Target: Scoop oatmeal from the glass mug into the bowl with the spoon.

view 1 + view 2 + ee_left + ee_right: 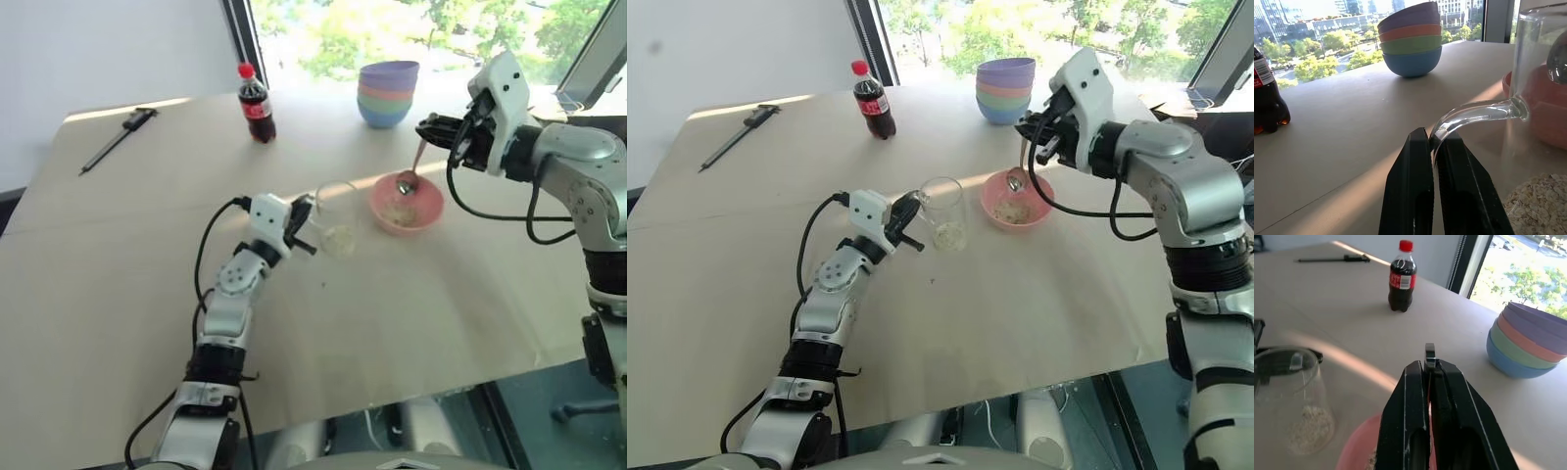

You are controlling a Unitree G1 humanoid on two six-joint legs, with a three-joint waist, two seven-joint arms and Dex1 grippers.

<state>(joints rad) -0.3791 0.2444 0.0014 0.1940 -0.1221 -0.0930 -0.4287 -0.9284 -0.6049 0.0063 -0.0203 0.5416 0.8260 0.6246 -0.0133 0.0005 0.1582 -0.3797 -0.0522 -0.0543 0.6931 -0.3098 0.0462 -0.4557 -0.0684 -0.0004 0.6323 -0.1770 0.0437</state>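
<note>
Pink plastic bowl (408,207) on a pale wooden counter (411,323), near the middle of the scene, with a thin scatter of oatmeal (396,213) on its floor. Just beside it, on the robot's left, stands the glass mug (335,219), upright, a low layer of flakes at its bottom. The two vessels sit close together; whether they touch cannot be told.

Left gripper (1434,143): fingers closed on the curved glass handle of the mug, pinching it at the loop's outer bend. The arm reaches in from the near left edge of the counter.

Right gripper (427,127): fingers closed on the upper end of the spoon (412,168), held above the far rim of the bowl. The spoon hangs steeply, handle up and head down; its shiny head lies inside the bowl, just over the flakes. Whether the head touches the bowl cannot be told.

Background items, all well apart from the bowl and mug: a dark cola bottle (256,103) with a red cap, upright toward the far side; a stack of bowls (387,93) in purple, pink, green and blue near the far edge by the window; a long dark tool (118,139) lying flat at the far left corner.
</note>
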